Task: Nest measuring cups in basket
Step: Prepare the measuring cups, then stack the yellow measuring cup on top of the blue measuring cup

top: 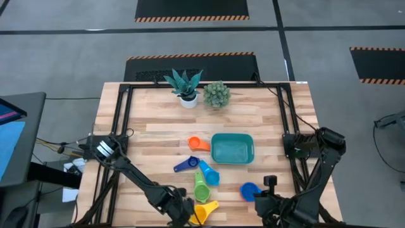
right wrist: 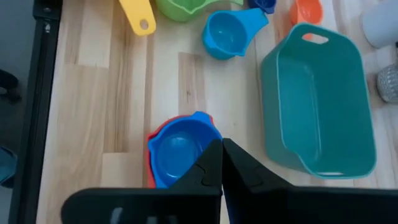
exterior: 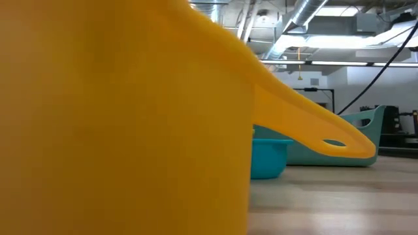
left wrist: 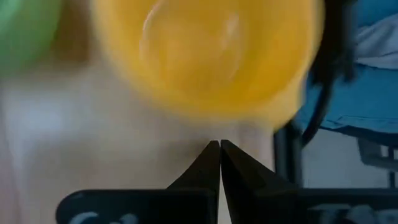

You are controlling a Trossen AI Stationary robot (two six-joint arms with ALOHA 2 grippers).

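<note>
Along the table's [top: 158, 136] near edge your two grippers sit with fingers pressed together and pinching nothing — the left gripper [left wrist: 220, 152] just short of the yellow cup [top: 204, 211], the right gripper [right wrist: 222, 155] well above the blue cup [right wrist: 180, 148], which already sits inside a red one [right wrist: 150, 163] (a first nesting, it seems). The basket [top: 232, 149] stands empty near the table's middle, toward its right edge, with the orange [top: 197, 144], dark blue [top: 186, 164], light blue [top: 209, 173] and green [top: 200, 188] cups strung out between it and the near edge — apparently so you can gather them inward.
</note>
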